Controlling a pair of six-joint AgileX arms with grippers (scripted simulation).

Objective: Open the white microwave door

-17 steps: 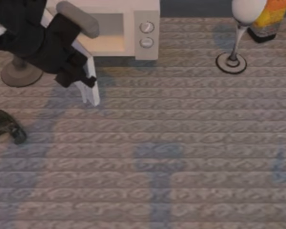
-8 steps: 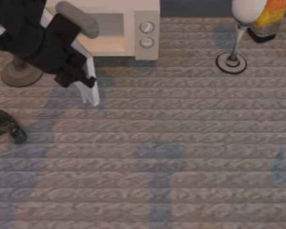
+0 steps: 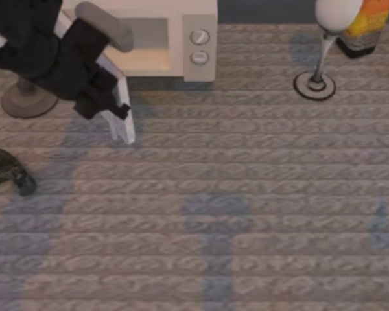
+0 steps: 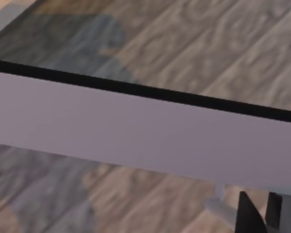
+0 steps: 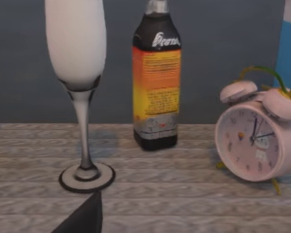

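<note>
Barely any change vs prior frames: door (image 3: 122, 110) swung wide off white microwave (image 3: 175, 39); left pincer (image 3: 107, 107) pinching its edge. Nearly done.

A wood-grain table (image 3: 259, 194) with soft shadows meets a dark blue-grey wall (image 5: 223, 58) behind.

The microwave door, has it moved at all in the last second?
Barely: the door sits about where it was against the white microwave, its free end a touch farther from it, with the left gripper on it.
</note>
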